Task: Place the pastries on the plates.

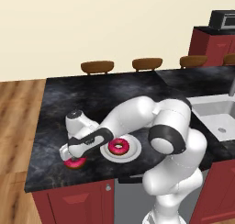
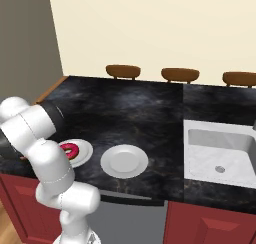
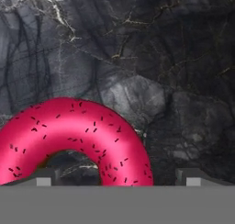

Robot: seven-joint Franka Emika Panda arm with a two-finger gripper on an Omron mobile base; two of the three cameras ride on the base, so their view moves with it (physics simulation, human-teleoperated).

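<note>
A pink-iced donut (image 1: 75, 163) lies on the black counter near its front left edge. My gripper (image 1: 72, 157) hangs right over it, pointing down. In the hand view the same donut (image 3: 73, 133) sits low and left, and the gripper (image 3: 118, 178) is open, its two fingertips (image 3: 44, 177) wide apart with part of the ring between them. A second donut (image 1: 120, 146) rests on a white plate (image 1: 133, 153) just right of the hand, seen from the other side as donut (image 2: 69, 149) on plate (image 2: 86, 150). Beside it stands an empty white plate (image 2: 124, 161).
A steel sink (image 2: 222, 155) is set into the counter to the right. Several brown stools (image 1: 97, 66) line the far edge. Red cabinets (image 1: 73, 202) run under the counter. A wood floor (image 1: 18, 117) lies to the left.
</note>
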